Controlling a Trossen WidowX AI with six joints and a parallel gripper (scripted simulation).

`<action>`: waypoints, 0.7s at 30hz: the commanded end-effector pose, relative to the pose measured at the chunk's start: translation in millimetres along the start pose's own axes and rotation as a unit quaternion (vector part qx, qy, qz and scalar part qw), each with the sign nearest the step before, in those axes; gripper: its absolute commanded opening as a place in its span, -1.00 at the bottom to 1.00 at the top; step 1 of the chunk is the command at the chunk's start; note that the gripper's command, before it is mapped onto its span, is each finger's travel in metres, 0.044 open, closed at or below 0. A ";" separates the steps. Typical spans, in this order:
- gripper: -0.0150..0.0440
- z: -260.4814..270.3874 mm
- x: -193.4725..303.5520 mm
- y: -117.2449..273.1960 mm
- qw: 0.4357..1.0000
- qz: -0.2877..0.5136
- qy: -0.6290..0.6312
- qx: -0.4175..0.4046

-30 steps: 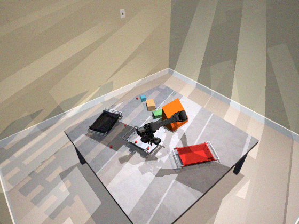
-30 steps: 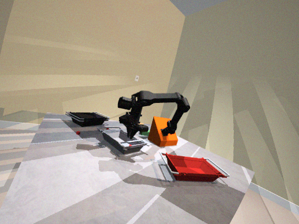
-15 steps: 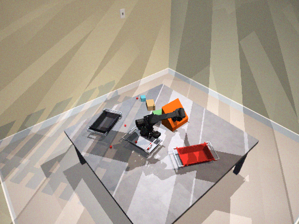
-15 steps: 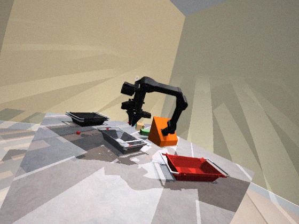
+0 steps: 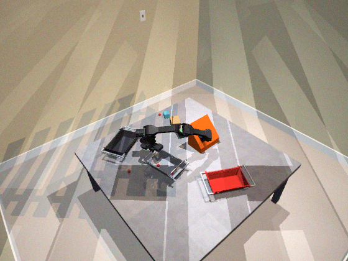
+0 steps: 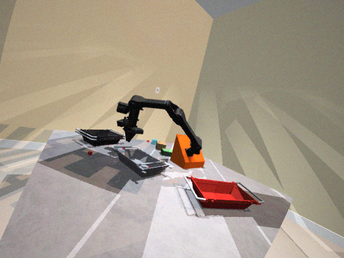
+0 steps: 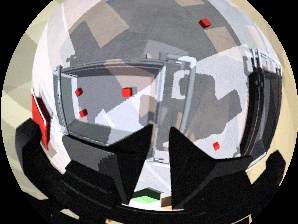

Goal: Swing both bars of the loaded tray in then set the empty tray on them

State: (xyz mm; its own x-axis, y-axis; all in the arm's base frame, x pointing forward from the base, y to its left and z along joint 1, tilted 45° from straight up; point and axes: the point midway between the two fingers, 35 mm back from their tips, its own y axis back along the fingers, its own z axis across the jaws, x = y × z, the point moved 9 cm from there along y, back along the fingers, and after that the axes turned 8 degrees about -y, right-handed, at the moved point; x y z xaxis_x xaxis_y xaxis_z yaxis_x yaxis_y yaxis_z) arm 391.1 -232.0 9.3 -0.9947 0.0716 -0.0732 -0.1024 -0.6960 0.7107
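The loaded tray, grey and see-through point(image 5: 161, 171) point(image 6: 132, 166) point(image 7: 90, 131), stands mid-table with small red blocks point(image 5: 158, 165) point(image 7: 127, 92) inside. Its bar by the gripper point(image 6: 126, 147) point(image 7: 192, 95) sticks out beyond that end. The other bar point(image 7: 60, 100) appears to lie across the top at the far end. My gripper point(image 5: 155, 150) point(image 6: 129, 140) point(image 7: 161, 129) hangs above the swung-out bar's end, fingers a little apart and empty. A black tray point(image 5: 120, 144) point(image 6: 101, 139) point(image 7: 270, 105) and a red tray point(image 5: 225, 181) point(image 6: 221, 201) point(image 7: 39, 115) stand on either side, both seemingly empty.
An orange wedge point(image 5: 203, 122) point(image 6: 181, 150) stands near the arm's base. Tan point(image 5: 175, 119) point(image 6: 161, 145), cyan point(image 5: 166, 114) point(image 6: 154, 142) and green point(image 6: 166, 152) point(image 7: 145, 198) blocks lie behind the loaded tray. A loose red cube point(image 5: 128, 170) point(image 6: 89, 153) point(image 7: 204, 23) lies at its left.
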 end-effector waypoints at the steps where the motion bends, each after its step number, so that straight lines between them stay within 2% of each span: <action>1: -0.21 -35.7 9.7 -11.0 1.000 0.003 0.004 0.001; 11: -0.21 -35.7 9.6 -12.7 1.000 0.003 0.004 0.001; 21: -0.21 -36.3 8.4 -44.4 1.000 0.002 0.004 0.001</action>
State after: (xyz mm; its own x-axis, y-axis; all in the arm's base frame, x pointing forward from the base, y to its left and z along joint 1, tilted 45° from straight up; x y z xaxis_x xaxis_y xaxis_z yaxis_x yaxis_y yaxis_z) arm 385.0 -236.4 -40.9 -0.9950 0.0634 -0.0769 -0.0994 -0.6898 0.7172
